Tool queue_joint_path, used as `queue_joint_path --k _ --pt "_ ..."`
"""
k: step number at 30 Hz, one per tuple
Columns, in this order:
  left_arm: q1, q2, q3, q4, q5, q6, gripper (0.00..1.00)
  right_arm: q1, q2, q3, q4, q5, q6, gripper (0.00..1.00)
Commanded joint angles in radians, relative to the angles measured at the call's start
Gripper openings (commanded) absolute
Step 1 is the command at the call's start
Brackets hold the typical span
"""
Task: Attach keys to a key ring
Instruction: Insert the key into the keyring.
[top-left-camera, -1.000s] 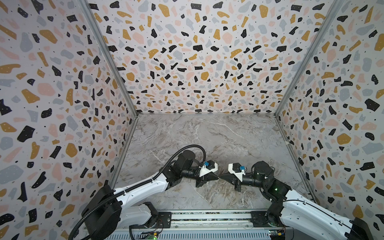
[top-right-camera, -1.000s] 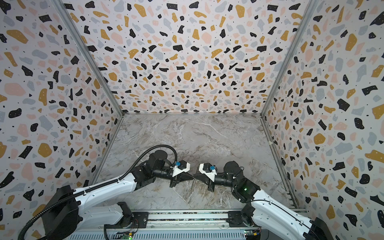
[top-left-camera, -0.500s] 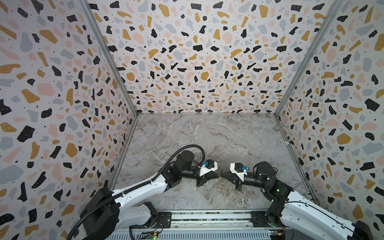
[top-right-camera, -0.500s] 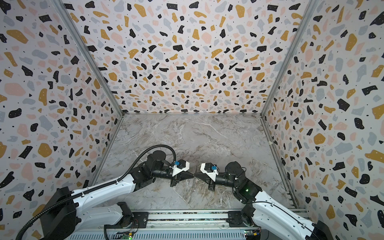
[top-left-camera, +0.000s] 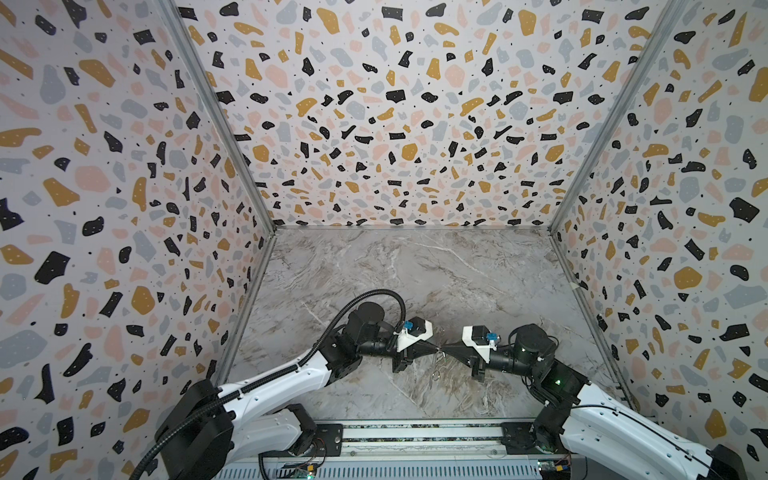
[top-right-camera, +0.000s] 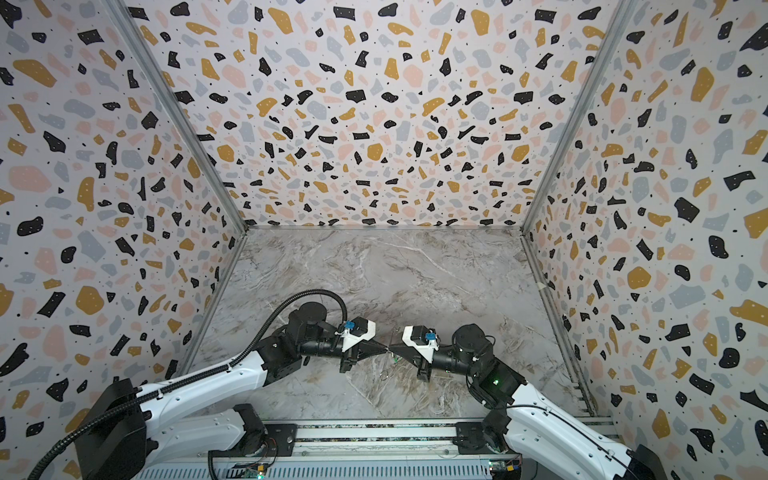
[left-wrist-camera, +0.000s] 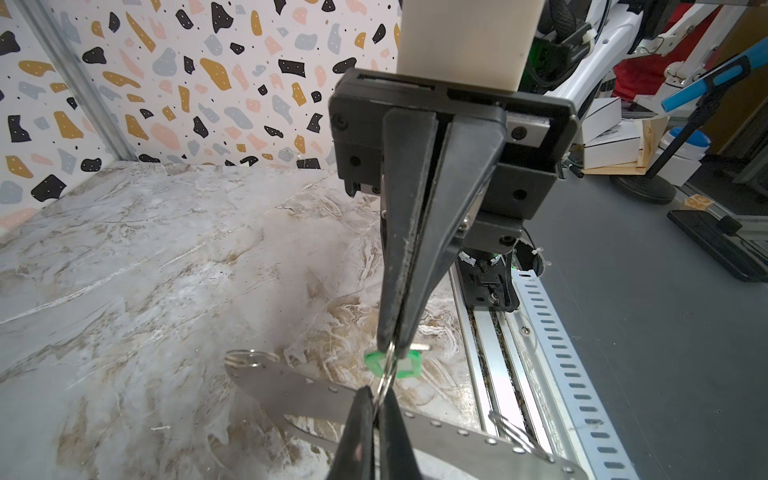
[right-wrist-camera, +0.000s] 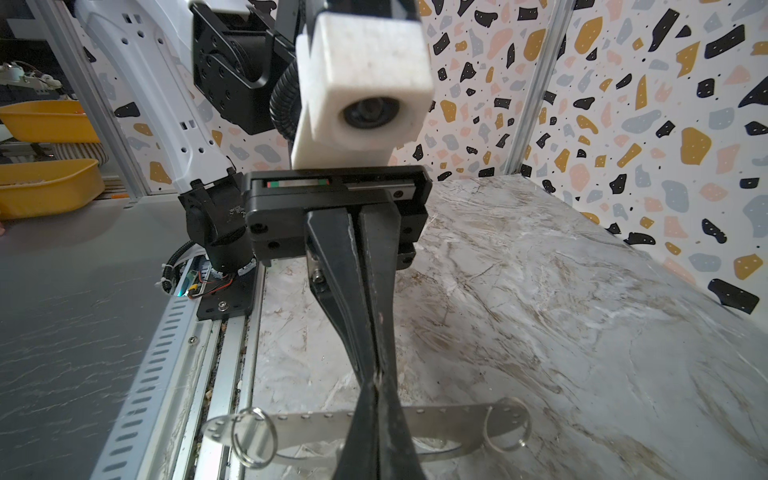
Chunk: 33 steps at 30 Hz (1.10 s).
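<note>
marble table (top-left-camera: 415, 282) – both arms meet tip to tip over its near centre. left gripper (top-left-camera: 435, 348) is pinched tight on a thin wire ring (left-wrist-camera: 386, 376). right gripper (top-left-camera: 446, 351) is clamped on the key (left-wrist-camera: 372, 365), green head poking out either side of its tips, held above the table. key ring (left-wrist-camera: 291, 386) – flat grey dotted loop – lies on the table just below them, near the near edge.

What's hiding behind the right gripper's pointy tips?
In the left wrist view, a green key: its head pokes out on both sides of the right gripper. The head's middle is covered, so whether the thin wire ring threads it cannot be seen.
</note>
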<state>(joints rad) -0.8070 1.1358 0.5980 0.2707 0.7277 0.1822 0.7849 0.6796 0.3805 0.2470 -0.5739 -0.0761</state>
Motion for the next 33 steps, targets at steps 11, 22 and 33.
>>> queue_joint_path --k 11,22,33 --pt "0.049 -0.062 -0.037 0.119 -0.017 -0.054 0.0 0.002 -0.025 -0.013 0.012 -0.006 0.018 0.0" --pt "0.058 -0.079 -0.049 0.157 -0.026 -0.089 0.0 0.003 -0.001 -0.002 0.011 -0.01 0.012 0.0" --pt "0.058 -0.065 -0.041 0.111 -0.021 -0.067 0.0 0.003 -0.005 0.027 0.004 -0.001 0.009 0.0"
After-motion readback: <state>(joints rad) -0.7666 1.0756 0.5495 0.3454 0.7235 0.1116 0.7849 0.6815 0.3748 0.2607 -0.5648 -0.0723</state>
